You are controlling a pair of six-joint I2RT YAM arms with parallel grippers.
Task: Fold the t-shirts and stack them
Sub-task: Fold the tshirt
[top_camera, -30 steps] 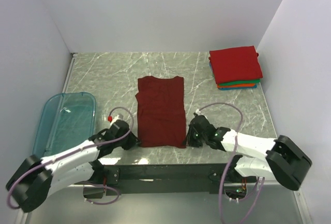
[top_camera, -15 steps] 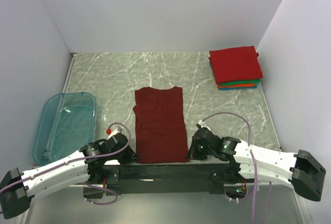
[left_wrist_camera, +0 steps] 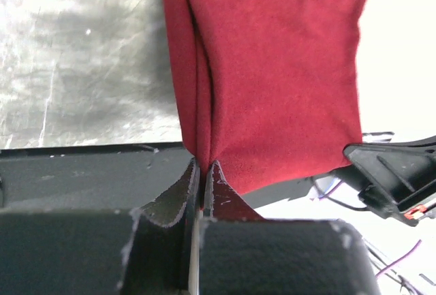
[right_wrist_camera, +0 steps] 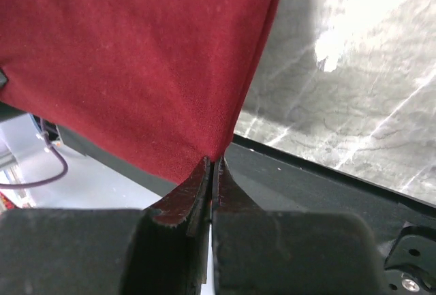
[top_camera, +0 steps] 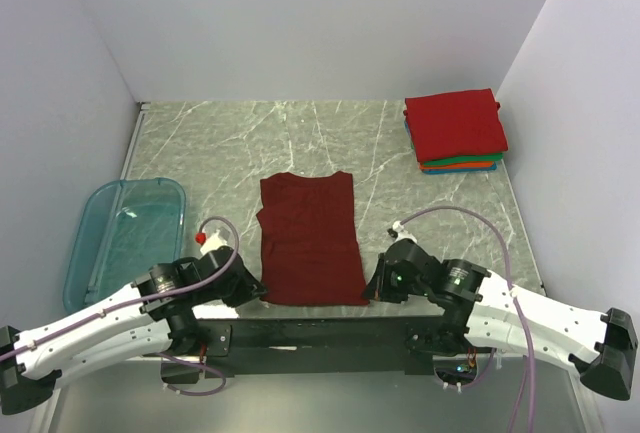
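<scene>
A dark maroon t-shirt (top_camera: 308, 238), folded lengthwise into a long strip, lies in the middle of the table with its near end lifted off the front edge. My left gripper (top_camera: 259, 294) is shut on its near left corner (left_wrist_camera: 202, 148). On the near right corner (right_wrist_camera: 216, 146) my right gripper (top_camera: 368, 291) is shut. Both wrist views show the cloth pinched between closed jaws and stretching away over the table edge. A stack of folded t-shirts (top_camera: 455, 128), bright red on top with green, orange and blue edges under it, sits at the far right.
A translucent teal plastic bin (top_camera: 125, 238) lies at the left edge of the table. White walls close in the left, back and right sides. The black front rail (top_camera: 310, 333) runs under the held shirt end.
Both arms drew back toward the near edge and stretched out low, pulling the maroon shirt toward me; its near end then rose slightly off the front rail.
</scene>
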